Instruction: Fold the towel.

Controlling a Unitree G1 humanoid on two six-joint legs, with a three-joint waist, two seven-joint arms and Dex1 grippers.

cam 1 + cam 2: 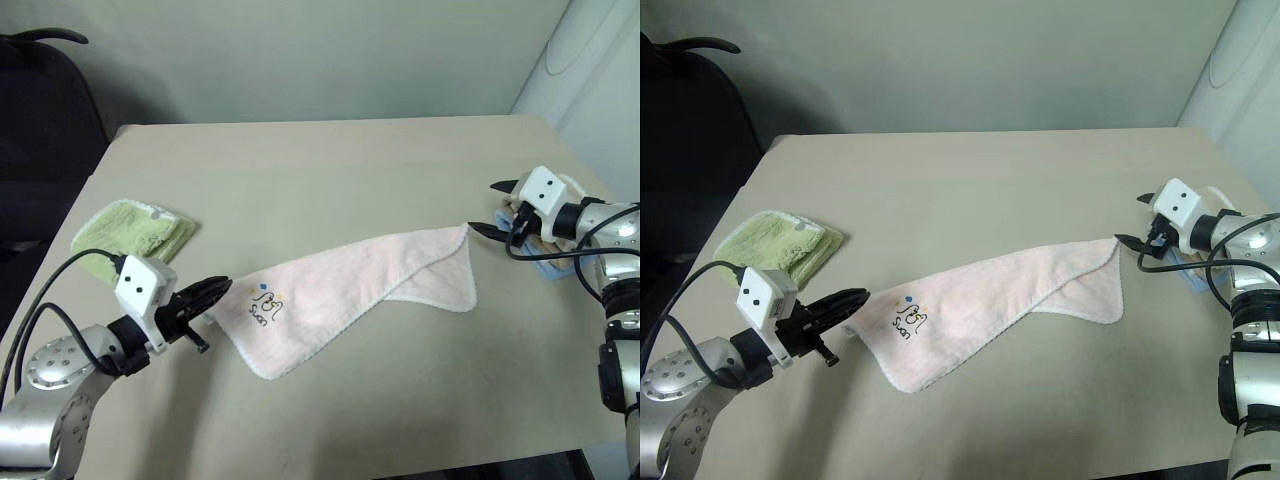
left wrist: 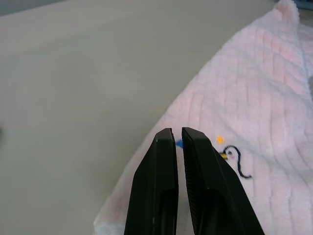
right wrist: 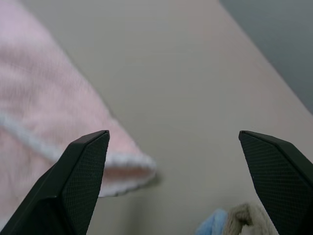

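The pale pink towel lies slantwise across the middle of the table, its right end doubled over. Its dark embroidered logo sits near the left end. My left gripper is shut, its tips over the towel's left edge just short of the logo; I see nothing between its fingers. My right gripper stands wide open just right of the towel's upper right corner, with nothing held.
A small green folded towel lies at the table's left side. A beige and blue cloth bundle sits under my right wrist near the right edge. A black chair stands beyond the table's left corner.
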